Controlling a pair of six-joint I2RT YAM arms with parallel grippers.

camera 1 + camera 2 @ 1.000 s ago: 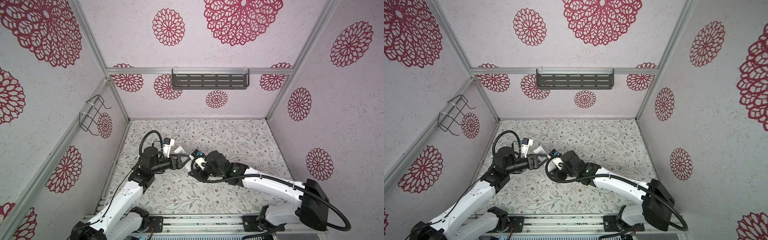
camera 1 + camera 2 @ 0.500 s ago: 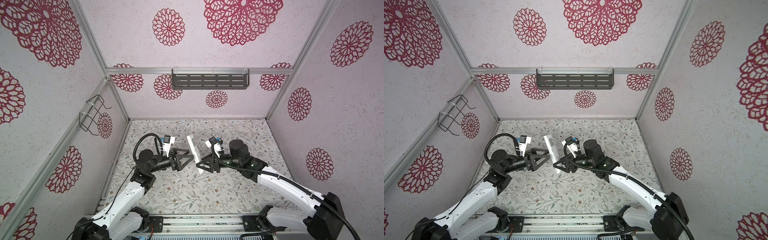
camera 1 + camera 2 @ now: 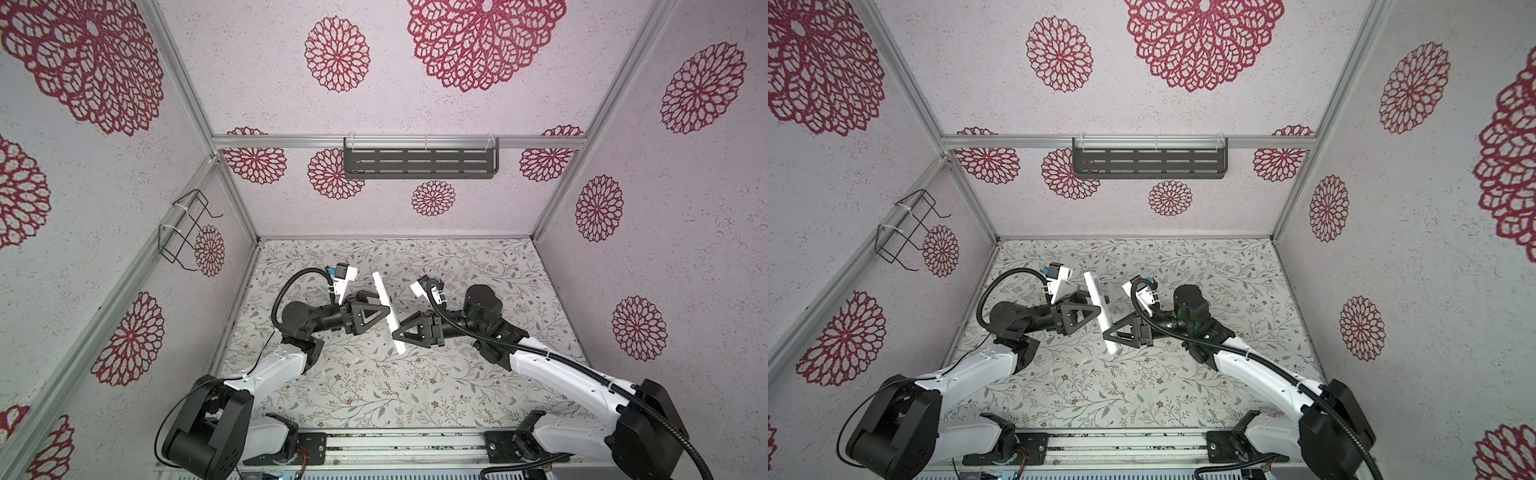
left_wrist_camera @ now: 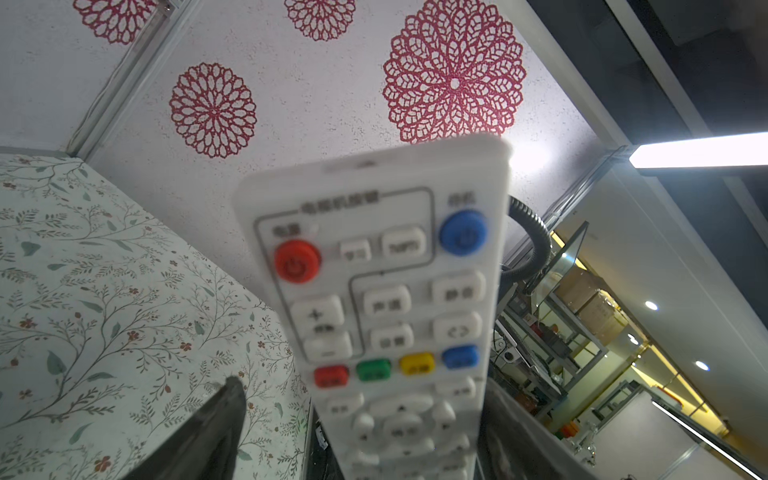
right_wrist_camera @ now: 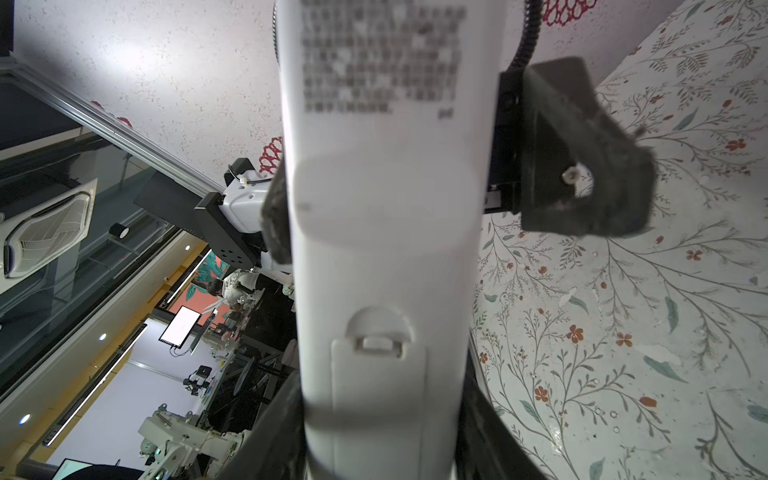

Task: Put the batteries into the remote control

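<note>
Right fingers [image 5: 274, 449] clamp the remote [image 3: 380, 289] at its 5 o'clock end, above the table [image 3: 374, 386]; left fingers [image 4: 208, 436] straddle its middle from 9 o'clock, open, one clear of it.

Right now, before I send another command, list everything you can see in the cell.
remote control: one, white, held in the air over the table's middle, between both claws; buttons face the left wrist camera, plain back faces the right one.
battery cover: one, white, on the remote's back, looks closed.
batteries: none in view.
table: one, pale floral print, under the arms.
shelf: one, dark grey, slotted, on the back wall.
wire rack: one, black, on the left wall.
left claw: one, black, open around the remote's far half.
right claw: one, black, shut on the remote's near end.
</note>
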